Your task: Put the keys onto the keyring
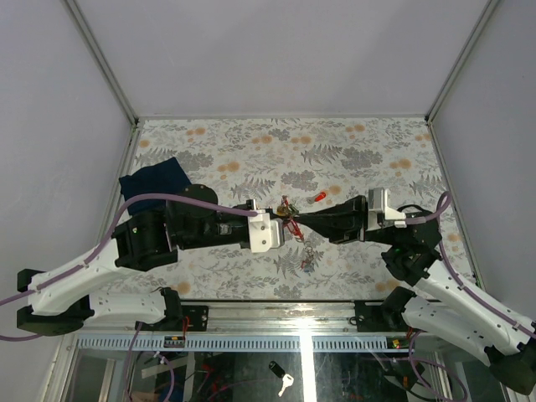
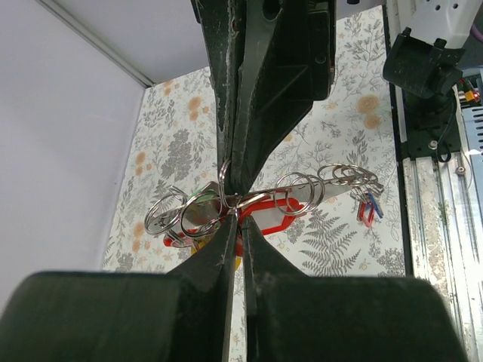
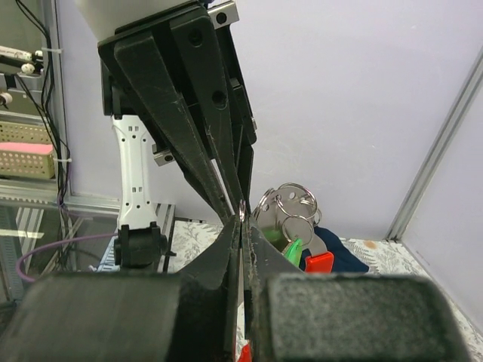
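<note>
Top view: left gripper (image 1: 286, 223) and right gripper (image 1: 303, 219) meet tip to tip, both pinched tight on the keyring (image 1: 290, 209) above the floral table (image 1: 360, 151); loose keys (image 1: 308, 261) nearby, dark cloth (image 1: 155, 177) well apart.
Left wrist: thin wire rings (image 2: 298, 192), flat grey fob (image 2: 321, 197), curved red strap (image 2: 283, 226).
Right wrist: black fingers hide most of it; green tag (image 3: 292, 247) and red tag (image 3: 318, 262) show.

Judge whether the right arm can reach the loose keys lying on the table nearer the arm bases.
Probably not yet: the path to the keys looks free, but the right fingers are shut on the keyring.
</note>
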